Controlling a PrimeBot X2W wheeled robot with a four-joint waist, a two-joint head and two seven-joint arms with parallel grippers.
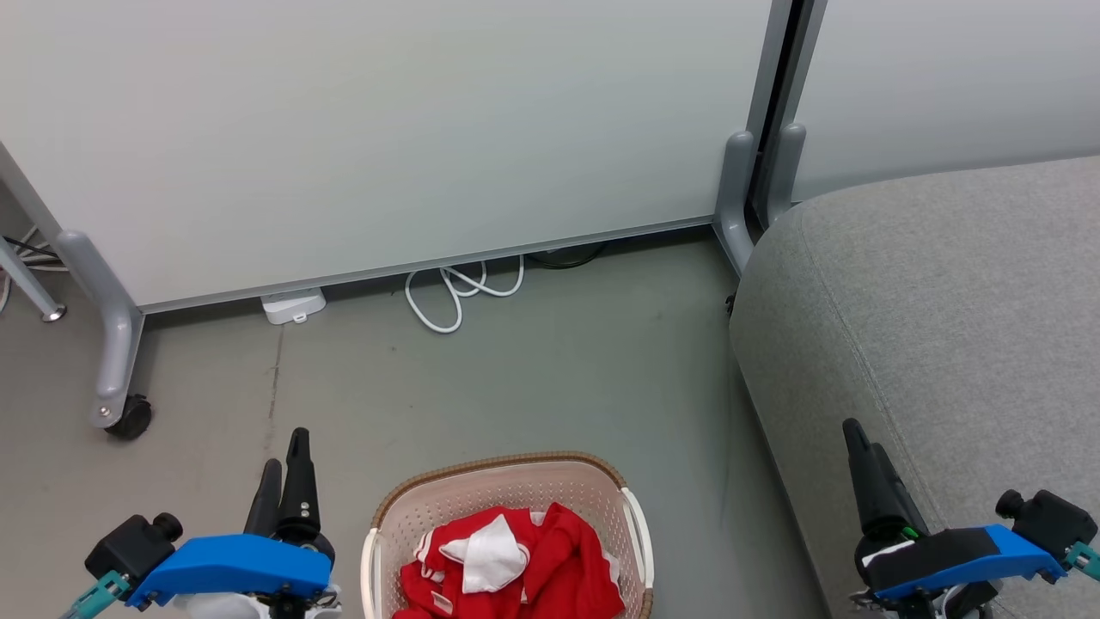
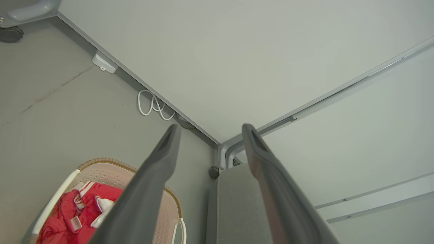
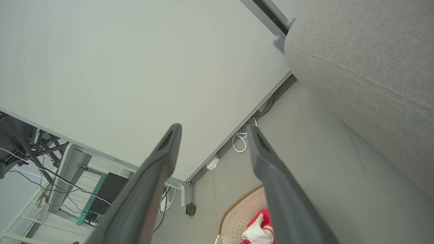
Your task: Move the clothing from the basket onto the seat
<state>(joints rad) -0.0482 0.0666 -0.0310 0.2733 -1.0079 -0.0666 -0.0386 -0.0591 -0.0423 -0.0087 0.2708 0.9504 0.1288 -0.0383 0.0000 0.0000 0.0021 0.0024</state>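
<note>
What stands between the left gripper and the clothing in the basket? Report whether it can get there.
Probably yes. The left gripper stands open and empty just left of the basket. The clothing lies uncovered in the open top, and only the basket's rim lies between them.

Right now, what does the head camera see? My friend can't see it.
A cream laundry basket of red clothing sits on the floor at bottom centre, between the left gripper and right gripper, both open. A light grey sofa seat is on the right; a white partition wall and looped white cable lie behind.
</note>
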